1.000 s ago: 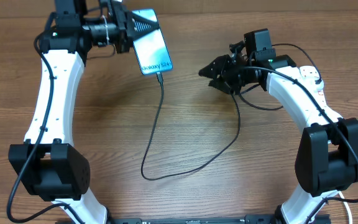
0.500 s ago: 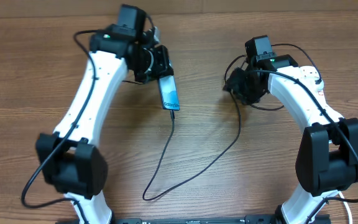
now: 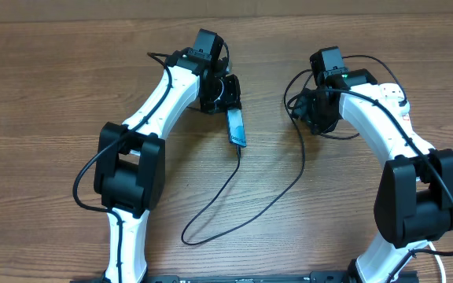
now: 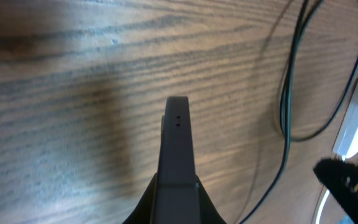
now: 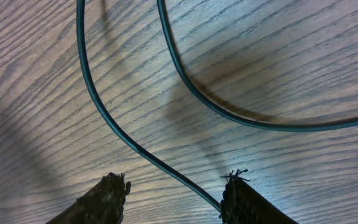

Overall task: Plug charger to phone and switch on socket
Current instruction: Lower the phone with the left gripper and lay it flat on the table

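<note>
One slim smartphone (image 3: 236,127) with a dark frame and a blue lit screen is turned on its long edge, near the middle of the brown wood-grain table (image 3: 53,118). The left gripper (image 3: 225,93) is closed tight on it. One thin, smooth black charger cable (image 3: 211,214) meets its lower end, loops toward the near edge and rises to the right gripper (image 5: 176,183). This one is about half open. The cable lies between its rough black fingertips (image 5: 112,194), not pinched.
</note>
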Robot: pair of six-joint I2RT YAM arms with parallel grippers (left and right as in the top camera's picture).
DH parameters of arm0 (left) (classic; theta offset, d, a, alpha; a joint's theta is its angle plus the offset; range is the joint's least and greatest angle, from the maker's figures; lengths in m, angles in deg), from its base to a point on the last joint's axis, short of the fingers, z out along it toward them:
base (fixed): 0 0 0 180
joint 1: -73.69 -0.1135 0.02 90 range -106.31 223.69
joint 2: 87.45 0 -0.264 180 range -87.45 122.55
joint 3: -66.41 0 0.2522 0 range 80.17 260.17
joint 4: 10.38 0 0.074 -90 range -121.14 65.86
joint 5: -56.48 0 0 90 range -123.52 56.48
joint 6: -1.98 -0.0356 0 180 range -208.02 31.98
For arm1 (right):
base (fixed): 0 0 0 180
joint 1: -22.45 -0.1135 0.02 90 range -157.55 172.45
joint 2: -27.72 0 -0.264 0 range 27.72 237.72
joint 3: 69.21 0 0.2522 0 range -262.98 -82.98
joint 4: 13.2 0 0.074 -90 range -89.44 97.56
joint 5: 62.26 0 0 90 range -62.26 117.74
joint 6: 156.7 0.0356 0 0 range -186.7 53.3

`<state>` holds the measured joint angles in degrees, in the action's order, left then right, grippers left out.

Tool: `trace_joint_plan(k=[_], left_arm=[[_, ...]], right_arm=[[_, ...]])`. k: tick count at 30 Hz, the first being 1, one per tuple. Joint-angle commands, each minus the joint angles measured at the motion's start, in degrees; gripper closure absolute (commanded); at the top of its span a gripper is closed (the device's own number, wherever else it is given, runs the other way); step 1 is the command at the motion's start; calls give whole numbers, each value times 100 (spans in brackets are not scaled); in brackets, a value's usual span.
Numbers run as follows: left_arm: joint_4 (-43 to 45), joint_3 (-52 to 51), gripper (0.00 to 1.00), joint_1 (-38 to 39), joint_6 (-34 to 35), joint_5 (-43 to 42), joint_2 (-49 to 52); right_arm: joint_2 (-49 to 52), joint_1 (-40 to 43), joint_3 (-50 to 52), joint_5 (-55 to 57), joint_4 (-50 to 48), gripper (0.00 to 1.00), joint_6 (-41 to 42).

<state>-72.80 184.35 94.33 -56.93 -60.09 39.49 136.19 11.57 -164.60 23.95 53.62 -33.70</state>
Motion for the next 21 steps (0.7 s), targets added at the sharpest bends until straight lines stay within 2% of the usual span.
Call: trace_joint_plan(k=[1,8,14,21], left_arm=[[201,11,96,31,236,-192,109],[251,11,93,109,234,-160,411],[238,11,96,122,203,-503,730],[162,11,95,125,-256,-520,730]], right_arm=[[-90,24,-46,122,-22,47,-28],[-90,24,-35,120,-22,48,-26],[-87,24,20,120,-17,48,-28],[-87,24,20,120,-48,47,-26]])
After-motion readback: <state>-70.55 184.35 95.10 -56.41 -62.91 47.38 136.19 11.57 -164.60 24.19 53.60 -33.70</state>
